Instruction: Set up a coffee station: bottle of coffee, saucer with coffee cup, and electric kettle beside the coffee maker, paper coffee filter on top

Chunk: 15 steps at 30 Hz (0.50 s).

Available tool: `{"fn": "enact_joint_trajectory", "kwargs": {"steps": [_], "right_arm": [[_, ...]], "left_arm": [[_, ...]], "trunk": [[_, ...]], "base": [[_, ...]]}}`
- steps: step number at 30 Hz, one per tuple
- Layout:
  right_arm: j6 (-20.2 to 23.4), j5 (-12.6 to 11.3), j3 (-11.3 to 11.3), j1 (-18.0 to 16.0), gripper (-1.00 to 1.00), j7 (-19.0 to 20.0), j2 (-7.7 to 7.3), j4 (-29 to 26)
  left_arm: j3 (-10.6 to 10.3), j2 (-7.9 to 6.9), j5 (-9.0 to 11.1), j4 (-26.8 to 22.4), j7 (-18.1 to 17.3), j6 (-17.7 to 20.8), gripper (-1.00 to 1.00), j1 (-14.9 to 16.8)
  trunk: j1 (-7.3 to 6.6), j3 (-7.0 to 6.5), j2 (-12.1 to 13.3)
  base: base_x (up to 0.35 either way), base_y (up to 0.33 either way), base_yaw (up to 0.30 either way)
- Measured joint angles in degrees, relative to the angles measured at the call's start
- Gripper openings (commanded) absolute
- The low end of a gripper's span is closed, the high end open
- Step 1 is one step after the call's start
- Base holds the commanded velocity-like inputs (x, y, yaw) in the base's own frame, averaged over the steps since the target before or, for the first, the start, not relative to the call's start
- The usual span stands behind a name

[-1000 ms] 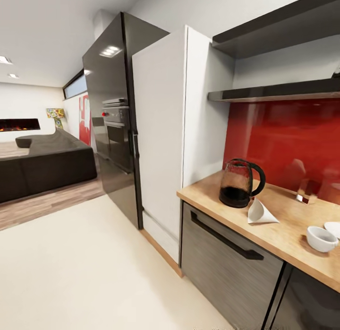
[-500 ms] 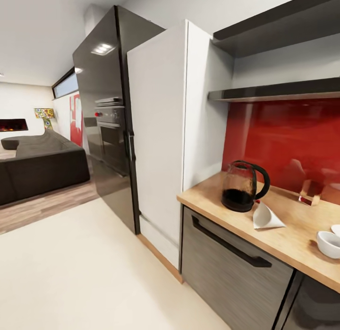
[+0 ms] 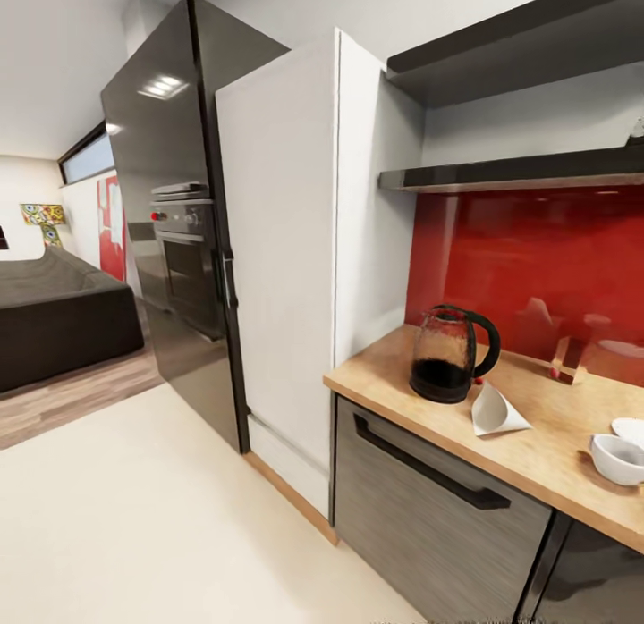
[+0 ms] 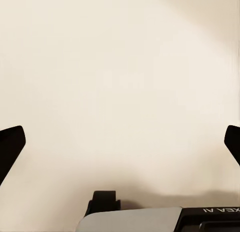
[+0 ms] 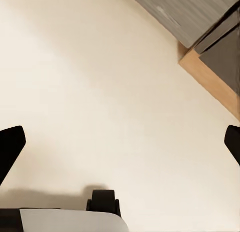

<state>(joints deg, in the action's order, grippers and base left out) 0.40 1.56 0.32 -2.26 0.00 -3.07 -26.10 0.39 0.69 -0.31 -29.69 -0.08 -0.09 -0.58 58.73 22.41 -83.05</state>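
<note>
Kitchen counter on my right in the head view, both arms hanging low over bare floor.

I see the electric kettle upright on the wooden countertop, near its left end, in front of the red backsplash. The paper coffee filter lies on its side just beside the kettle's base. Farther right, the coffee cup sits at the picture's edge with the saucer just behind it, cut off. My left gripper is spread wide with nothing between its fingertips, over cream floor. My right gripper is equally wide apart and empty, with the cabinet base showing beyond it.
</note>
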Motion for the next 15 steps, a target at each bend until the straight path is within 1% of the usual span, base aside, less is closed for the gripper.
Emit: {"fn": "enact_joint_trajectory", "kwargs": {"steps": [15], "right_arm": [[0.0, 0.0, 0.0, 0.0, 1.0, 0.0, 0.0, 0.0]], "left_arm": [[0.0, 0.0, 0.0, 0.0, 0.0, 0.0, 1.0, 0.0]], "trunk": [[0.0, 0.0, 0.0]], "base": [[0.001, 0.001, -0.254]]}}
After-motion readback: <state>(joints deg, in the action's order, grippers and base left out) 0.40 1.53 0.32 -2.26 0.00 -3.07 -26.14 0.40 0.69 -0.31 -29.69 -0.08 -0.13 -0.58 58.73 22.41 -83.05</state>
